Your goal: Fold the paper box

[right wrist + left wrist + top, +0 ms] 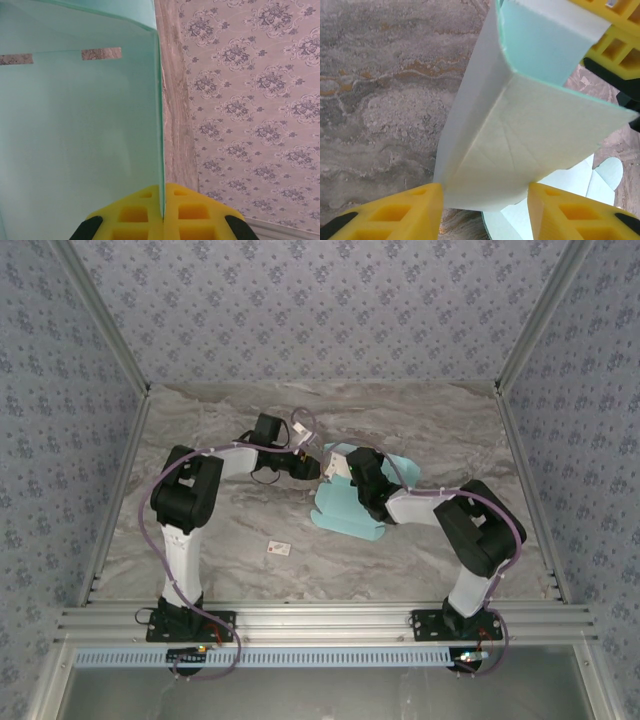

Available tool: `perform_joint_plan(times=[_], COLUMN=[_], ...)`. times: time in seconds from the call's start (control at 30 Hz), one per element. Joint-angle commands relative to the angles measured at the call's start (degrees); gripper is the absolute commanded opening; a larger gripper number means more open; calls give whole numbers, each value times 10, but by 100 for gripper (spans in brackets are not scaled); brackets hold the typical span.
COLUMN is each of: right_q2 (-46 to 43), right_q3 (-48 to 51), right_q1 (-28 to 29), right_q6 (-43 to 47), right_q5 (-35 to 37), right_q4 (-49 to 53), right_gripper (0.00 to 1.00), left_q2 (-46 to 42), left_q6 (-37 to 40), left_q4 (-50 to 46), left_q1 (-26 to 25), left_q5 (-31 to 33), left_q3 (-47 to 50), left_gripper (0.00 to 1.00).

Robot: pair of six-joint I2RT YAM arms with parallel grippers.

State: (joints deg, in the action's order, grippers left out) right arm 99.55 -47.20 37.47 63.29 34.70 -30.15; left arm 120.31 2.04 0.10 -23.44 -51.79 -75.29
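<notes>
The right gripper point(163, 200) is seen clenched on the paper box point(75, 150); its two yellow fingers point(200, 215) are pressed together, and the thin edge of an upright mint panel is pinched between them; two narrow slots point(101, 53) are cut near the top of that panel, and grey marble is seen through them.

The left gripper point(484, 195) is held with its yellow fingers spread apart; a raised, creased fold of the same box is set between them and fills the gap; whether it is being squeezed cannot be told. In the left wrist view the pale face of the fold is turned toward the camera; a mint panel is bent away from it at a sharp corner; the right gripper's fingers are seen at the upper right, against that panel.

From above, the two grippers are seen close together over the middle of the table point(230, 540); the box is found beneath and just in front of them, slightly right of centre; it is only partly shaped, with a few walls raised and the rest, rounded flaps included, laid flat on the marble.

A small white tag point(279, 549) is seen well apart from the box, toward the near left; its marking is too small to be read. The table is enclosed by patterned walls point(60, 440).
</notes>
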Motion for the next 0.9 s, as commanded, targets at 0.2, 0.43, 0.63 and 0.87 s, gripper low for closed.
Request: perform_joint_plan(times=[0.2,0.43,0.63,0.87], right_q2=[-25,-35,-44,-57], right_q3=[-18,-22,-26,-39], right_q1=[-2,-8,-13,-24], right_q6=[-39,-55,-70,-100], right_q5=[-23,-34,-39,-62], right_q4=[28,40,60,113], right_gripper=[0,0,0,0], left_q2=[-5,-5,-19,-60], left_q6=[-14,-17,-21,-32], left_q4=[53,62,68,114], left_q1=[-9,-10,-7,0], left_q5=[-43,-51,-42,-23], left_q3=[-14,-13,4,52], left_gripper=[45,45,47,58])
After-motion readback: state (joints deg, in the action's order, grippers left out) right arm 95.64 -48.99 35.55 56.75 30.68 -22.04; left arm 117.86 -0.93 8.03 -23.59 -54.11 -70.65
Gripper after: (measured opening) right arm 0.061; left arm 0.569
